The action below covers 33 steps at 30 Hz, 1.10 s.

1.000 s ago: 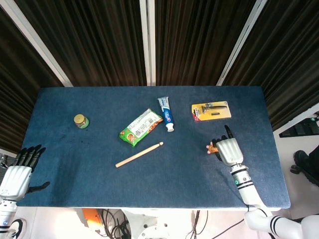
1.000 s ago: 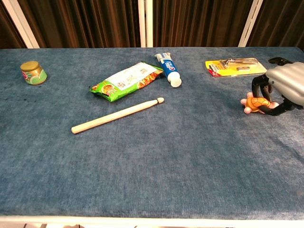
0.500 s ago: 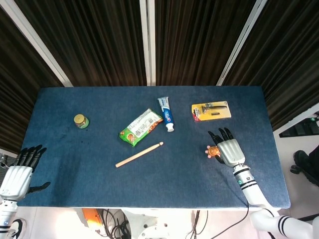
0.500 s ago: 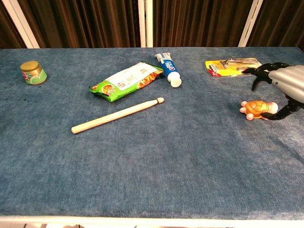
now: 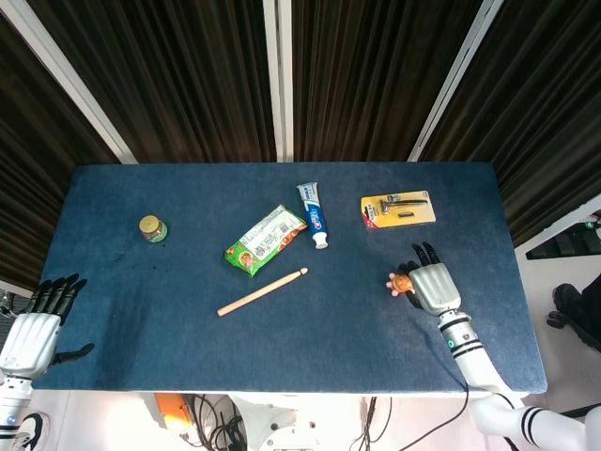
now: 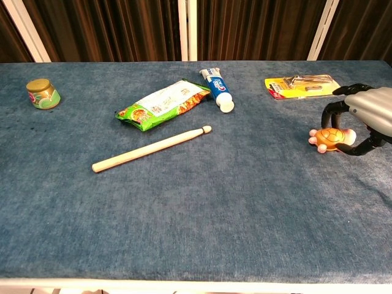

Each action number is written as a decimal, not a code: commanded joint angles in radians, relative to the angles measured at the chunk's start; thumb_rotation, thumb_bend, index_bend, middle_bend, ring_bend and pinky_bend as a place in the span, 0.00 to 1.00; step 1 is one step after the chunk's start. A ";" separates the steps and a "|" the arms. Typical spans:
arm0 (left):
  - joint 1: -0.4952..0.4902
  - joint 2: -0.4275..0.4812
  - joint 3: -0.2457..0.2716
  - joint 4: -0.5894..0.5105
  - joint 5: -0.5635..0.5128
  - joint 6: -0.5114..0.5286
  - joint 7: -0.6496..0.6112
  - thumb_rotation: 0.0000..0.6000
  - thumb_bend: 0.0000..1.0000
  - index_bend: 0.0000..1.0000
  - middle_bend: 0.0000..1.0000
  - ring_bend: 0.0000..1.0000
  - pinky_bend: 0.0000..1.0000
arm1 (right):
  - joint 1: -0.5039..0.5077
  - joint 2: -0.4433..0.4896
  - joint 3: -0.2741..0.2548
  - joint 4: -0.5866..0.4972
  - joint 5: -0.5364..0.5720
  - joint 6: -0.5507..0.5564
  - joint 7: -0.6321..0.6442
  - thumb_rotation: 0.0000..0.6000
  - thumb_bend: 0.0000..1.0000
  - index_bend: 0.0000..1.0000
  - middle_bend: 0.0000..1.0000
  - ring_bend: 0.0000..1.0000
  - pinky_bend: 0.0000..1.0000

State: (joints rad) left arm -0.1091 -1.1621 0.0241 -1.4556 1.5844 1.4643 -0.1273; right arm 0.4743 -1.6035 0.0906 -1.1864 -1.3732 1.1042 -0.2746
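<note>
A small orange toy turtle (image 5: 401,283) (image 6: 329,138) sits on the blue table (image 5: 188,348) near its right side. My right hand (image 5: 432,287) (image 6: 367,113) is right beside it, a finger arched over its top and the thumb against its near side, but not pinching it. My left hand (image 5: 38,324) hangs off the table's front left corner with fingers spread, holding nothing; the chest view does not show it.
A yellow razor pack (image 5: 398,209) (image 6: 303,86) lies just behind the right hand. Toothpaste tube (image 5: 313,213) (image 6: 217,89), green snack packet (image 5: 266,240) (image 6: 162,104) and wooden stick (image 5: 263,291) (image 6: 150,149) lie mid-table. A small jar (image 5: 152,228) (image 6: 43,93) stands far left.
The right hand's fingers lifted off the turtle half a second ago and have now curled back around it. The turtle shifted only slightly. The left hand stayed still.
</note>
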 commanded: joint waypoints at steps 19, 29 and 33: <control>-0.002 0.003 0.001 0.004 0.004 0.001 -0.010 1.00 0.00 0.06 0.00 0.00 0.00 | -0.007 -0.035 0.011 0.037 -0.014 0.047 0.031 1.00 0.35 0.88 0.83 0.38 0.00; -0.002 0.006 -0.003 -0.005 0.003 0.006 -0.006 1.00 0.00 0.06 0.00 0.00 0.00 | -0.011 0.134 0.021 -0.141 0.007 0.011 0.062 1.00 0.00 0.00 0.00 0.00 0.00; -0.005 0.007 -0.005 -0.010 0.002 0.004 -0.004 1.00 0.00 0.06 0.00 0.00 0.00 | -0.050 0.233 0.017 -0.258 0.013 0.055 0.050 1.00 0.00 0.00 0.00 0.00 0.00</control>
State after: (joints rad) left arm -0.1135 -1.1551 0.0197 -1.4656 1.5860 1.4681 -0.1320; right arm 0.4505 -1.4310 0.1069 -1.3784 -1.3689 1.1330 -0.2195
